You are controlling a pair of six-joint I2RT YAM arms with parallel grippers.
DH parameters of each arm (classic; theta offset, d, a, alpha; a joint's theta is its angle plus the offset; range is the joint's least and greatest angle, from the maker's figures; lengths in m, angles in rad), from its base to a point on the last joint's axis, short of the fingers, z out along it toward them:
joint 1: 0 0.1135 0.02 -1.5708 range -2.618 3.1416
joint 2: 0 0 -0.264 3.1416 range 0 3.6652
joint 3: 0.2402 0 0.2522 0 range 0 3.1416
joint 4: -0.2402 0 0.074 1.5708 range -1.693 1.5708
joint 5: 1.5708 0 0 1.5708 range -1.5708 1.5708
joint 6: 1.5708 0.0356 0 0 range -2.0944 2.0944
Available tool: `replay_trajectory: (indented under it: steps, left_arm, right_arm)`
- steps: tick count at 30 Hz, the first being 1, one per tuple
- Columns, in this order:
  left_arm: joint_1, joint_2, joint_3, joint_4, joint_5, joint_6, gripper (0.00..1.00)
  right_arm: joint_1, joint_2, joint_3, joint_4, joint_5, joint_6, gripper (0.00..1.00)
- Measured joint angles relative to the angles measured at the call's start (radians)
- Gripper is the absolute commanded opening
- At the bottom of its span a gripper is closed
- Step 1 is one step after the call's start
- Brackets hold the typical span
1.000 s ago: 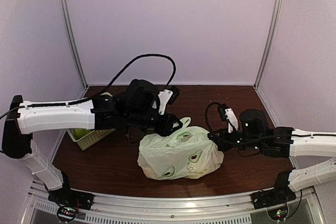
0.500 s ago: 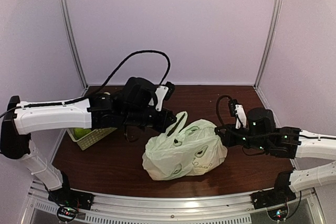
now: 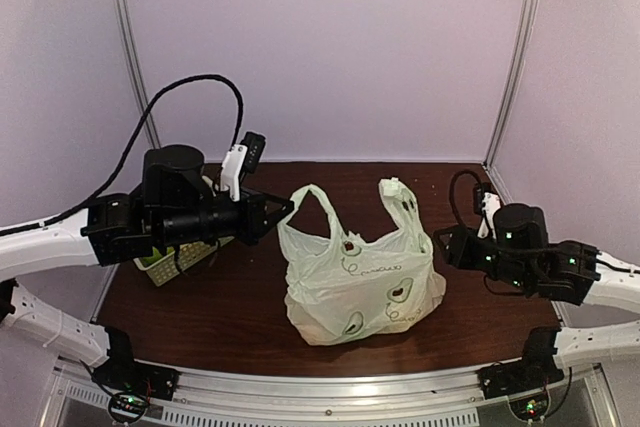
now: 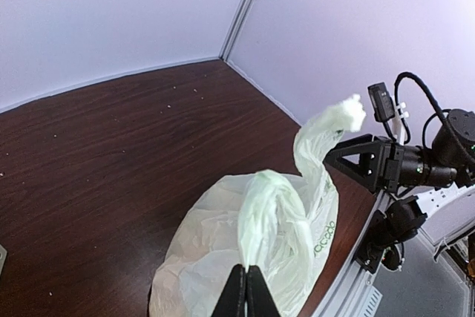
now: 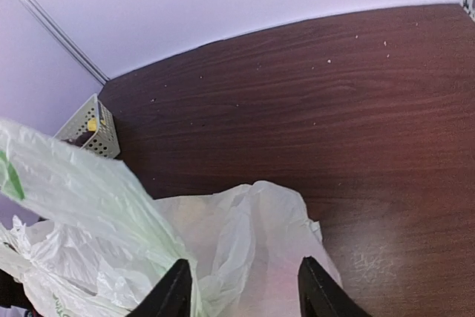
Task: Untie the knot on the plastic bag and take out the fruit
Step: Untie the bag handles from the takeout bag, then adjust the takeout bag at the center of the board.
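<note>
Left arm drawn back, plastic bag stretched up | left end effector pinches its handle | right end effector parted

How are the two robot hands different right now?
The left gripper is shut, pinching the plastic bag's loop handle; the right gripper is open, gripping nothing. The left gripper holds its handle up and stretched; the right gripper just points at the bag's side. Both are black with two fingers.

overhead view faces forward; both close wrist views share the plastic bag.
</note>
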Motion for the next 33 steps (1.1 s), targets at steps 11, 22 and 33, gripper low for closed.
replay_trajectory:
  steps: [11,22,33]
  left_arm:
    - [0.000,-0.034,-0.037,0.066,0.084,0.013,0.00]
    - [0.000,0.018,-0.037,0.082,0.127,-0.005,0.00]
    - [0.000,0.026,-0.037,0.097,0.150,-0.025,0.00]
  right_arm:
    - [-0.004,0.094,0.361,-0.187,-0.140,-0.319,0.78]
    - [0.020,0.332,0.575,-0.311,-0.388,-0.587,0.80]
    - [0.037,0.552,0.677,-0.340,-0.392,-0.721,0.76]
